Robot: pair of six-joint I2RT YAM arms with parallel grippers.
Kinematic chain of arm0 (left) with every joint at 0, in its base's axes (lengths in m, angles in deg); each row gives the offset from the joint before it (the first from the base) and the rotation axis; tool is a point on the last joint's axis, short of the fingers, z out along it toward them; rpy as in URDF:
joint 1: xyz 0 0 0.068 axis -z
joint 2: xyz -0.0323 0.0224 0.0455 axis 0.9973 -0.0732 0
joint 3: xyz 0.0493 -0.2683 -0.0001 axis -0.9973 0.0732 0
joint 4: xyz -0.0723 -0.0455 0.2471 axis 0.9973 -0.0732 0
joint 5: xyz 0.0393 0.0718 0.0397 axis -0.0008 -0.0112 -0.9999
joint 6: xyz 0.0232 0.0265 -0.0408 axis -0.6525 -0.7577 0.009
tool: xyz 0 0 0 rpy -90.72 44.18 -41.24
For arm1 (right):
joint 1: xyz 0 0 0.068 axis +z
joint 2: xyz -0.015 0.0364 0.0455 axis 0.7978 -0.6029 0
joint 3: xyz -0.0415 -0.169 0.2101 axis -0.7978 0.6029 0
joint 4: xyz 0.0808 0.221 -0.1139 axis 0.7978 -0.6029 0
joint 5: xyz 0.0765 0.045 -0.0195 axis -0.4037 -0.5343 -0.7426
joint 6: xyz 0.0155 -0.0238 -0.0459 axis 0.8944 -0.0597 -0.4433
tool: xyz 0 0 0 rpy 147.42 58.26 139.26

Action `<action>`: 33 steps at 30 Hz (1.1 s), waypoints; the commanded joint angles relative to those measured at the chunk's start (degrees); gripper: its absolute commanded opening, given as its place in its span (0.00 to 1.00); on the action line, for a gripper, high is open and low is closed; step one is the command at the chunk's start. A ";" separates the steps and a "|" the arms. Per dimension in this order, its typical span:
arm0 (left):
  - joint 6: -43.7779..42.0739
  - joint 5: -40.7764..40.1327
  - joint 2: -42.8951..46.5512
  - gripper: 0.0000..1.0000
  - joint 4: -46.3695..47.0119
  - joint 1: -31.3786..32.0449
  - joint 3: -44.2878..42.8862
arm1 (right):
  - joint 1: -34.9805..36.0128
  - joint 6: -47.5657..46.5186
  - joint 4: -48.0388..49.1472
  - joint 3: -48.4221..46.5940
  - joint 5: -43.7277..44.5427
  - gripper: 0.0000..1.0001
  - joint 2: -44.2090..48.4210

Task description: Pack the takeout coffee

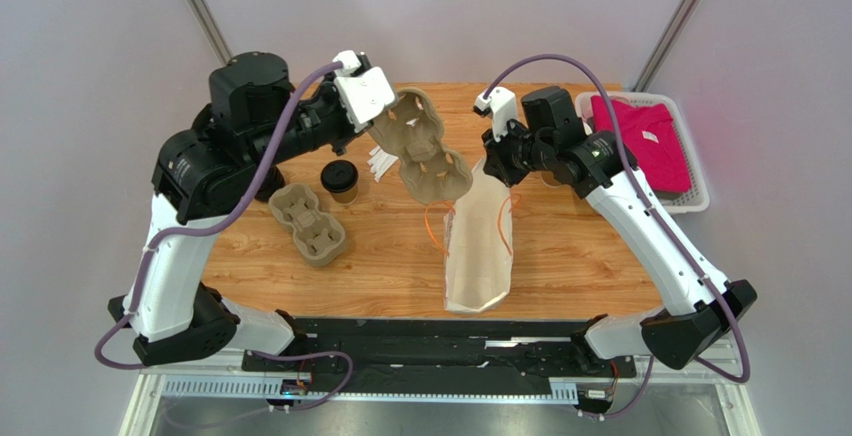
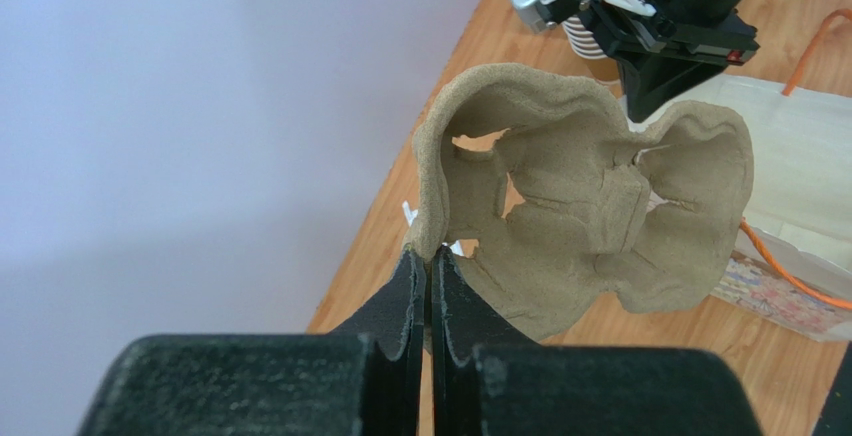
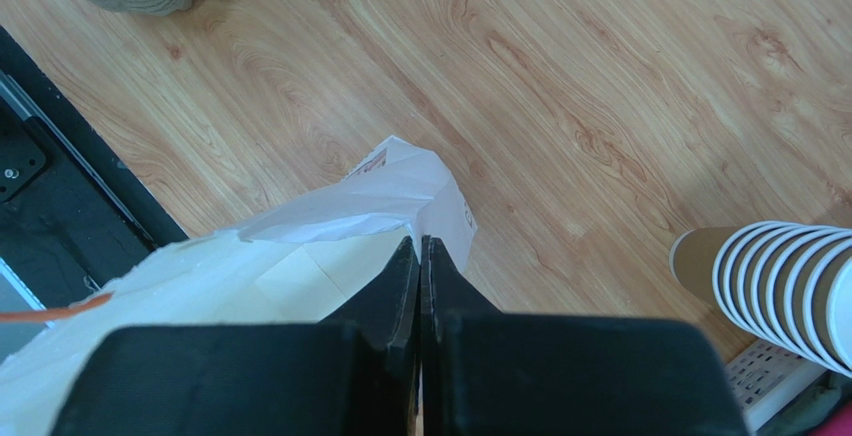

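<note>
Both shut tight: L fingers (image 2: 405, 301) pinch pulp tray (image 2: 590, 221) rim, R fingers (image 3: 398, 291) pinch paper bag (image 3: 340, 211) top edge.

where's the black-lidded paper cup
Top view: the black-lidded brown paper cup stands on the left half of the wooden table, just beyond the grey-brown pulp tray lying there.

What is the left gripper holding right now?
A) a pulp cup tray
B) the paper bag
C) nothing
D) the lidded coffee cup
A: the left gripper is pinched shut on the edge of the pulp cup tray; the lidded coffee cup stands untouched on the table.
</note>
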 commanded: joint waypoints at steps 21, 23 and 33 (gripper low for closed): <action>9.95 -21.02 -2.78 0.00 1.37 14.48 -2.89 | 2.51 11.50 3.25 -0.38 15.14 0.00 2.76; 11.88 -21.99 -2.25 0.00 1.18 15.27 -0.43 | 2.60 13.09 3.52 -0.12 16.02 0.00 3.02; 11.36 -23.93 -1.37 0.00 2.41 15.53 2.84 | 2.77 16.61 3.69 0.06 17.43 0.00 2.76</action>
